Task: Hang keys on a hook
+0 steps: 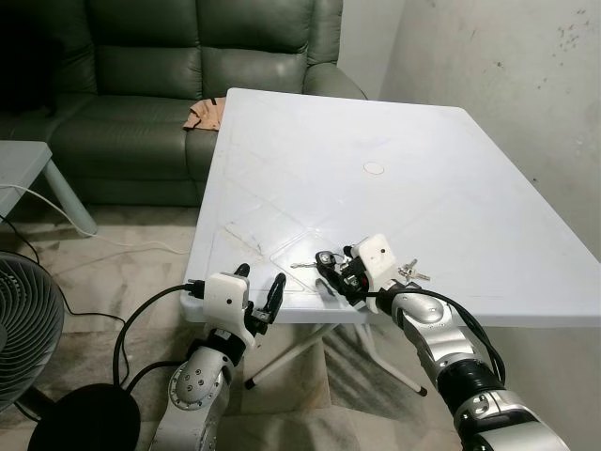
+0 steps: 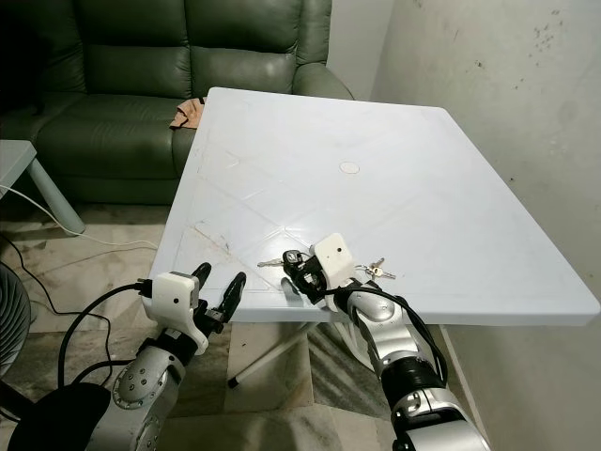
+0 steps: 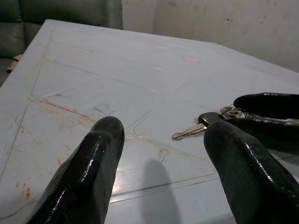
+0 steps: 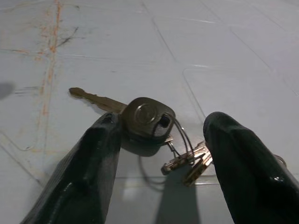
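Right tool (image 4: 159,158) rests low on the white surface (image 1: 423,169) near its front edge, fingers spread wide around the keys (image 4: 149,119) and gripping nothing; the black-headed key touches one finger. Left tool (image 1: 258,291), at nine o'clock from the keys, hangs open and empty just off the surface edge.

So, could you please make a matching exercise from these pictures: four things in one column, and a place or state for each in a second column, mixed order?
Things:
1. keys
2. left gripper
3. sofa
4. fan

Places or states:
A. on the floor, at the robot's left
B. behind the far end of the table
C. open, at the table's near edge
D. lying on the table between the open fingers of the right gripper

Pairs: 1-D, 2-C, 3-B, 4-A
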### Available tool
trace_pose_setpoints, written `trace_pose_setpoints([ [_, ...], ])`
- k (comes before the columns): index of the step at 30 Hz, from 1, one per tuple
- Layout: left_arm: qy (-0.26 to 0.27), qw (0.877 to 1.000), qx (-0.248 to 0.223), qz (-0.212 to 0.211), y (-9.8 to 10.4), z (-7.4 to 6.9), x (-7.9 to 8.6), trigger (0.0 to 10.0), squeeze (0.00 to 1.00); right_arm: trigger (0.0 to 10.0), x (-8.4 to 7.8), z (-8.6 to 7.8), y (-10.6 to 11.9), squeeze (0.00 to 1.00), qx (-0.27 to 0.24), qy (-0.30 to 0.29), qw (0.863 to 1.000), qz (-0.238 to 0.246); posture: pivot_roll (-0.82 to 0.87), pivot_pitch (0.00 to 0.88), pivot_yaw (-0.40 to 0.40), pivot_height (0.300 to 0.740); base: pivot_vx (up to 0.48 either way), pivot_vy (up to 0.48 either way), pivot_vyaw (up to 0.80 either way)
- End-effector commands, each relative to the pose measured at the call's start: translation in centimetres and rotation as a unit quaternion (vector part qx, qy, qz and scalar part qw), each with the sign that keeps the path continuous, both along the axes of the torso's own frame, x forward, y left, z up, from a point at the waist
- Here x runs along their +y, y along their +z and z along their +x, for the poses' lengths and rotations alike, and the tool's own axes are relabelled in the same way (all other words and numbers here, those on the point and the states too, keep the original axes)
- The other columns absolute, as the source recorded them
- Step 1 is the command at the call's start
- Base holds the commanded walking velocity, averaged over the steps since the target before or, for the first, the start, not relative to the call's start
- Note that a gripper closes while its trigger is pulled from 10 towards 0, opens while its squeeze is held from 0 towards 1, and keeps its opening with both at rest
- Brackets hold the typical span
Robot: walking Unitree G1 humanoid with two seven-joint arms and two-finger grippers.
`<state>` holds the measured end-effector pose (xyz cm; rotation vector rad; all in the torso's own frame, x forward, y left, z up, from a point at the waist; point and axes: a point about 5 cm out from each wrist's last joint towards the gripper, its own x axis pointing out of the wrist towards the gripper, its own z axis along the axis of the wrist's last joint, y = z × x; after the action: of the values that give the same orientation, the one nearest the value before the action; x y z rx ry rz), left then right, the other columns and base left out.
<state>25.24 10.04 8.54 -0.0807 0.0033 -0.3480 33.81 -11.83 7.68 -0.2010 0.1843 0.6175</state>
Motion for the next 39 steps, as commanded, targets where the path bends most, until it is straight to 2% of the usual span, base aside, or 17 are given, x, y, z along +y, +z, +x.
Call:
trace_pose_setpoints([
  [1, 0.001, 1.000, -0.008, 0.001, 0.54, 0.03, -0.20, 10.0, 0.00, 0.0, -0.17, 0.37, 0.47, 0.00, -0.010, -0.007, 1.000, 0.001, -0.08, 0.027, -0.093, 0.724, 0.000, 0.000, 0.00],
  [39, 0.006, 1.000, -0.008, 0.007, 0.60, 0.19, -0.26, 10.0, 0.00, 0.0, -0.88, 0.57, 0.61, 0.00, -0.021, 0.000, 1.000, -0.007, -0.07, 0.027, -0.089, 0.724, 0.000, 0.000, 0.00],
])
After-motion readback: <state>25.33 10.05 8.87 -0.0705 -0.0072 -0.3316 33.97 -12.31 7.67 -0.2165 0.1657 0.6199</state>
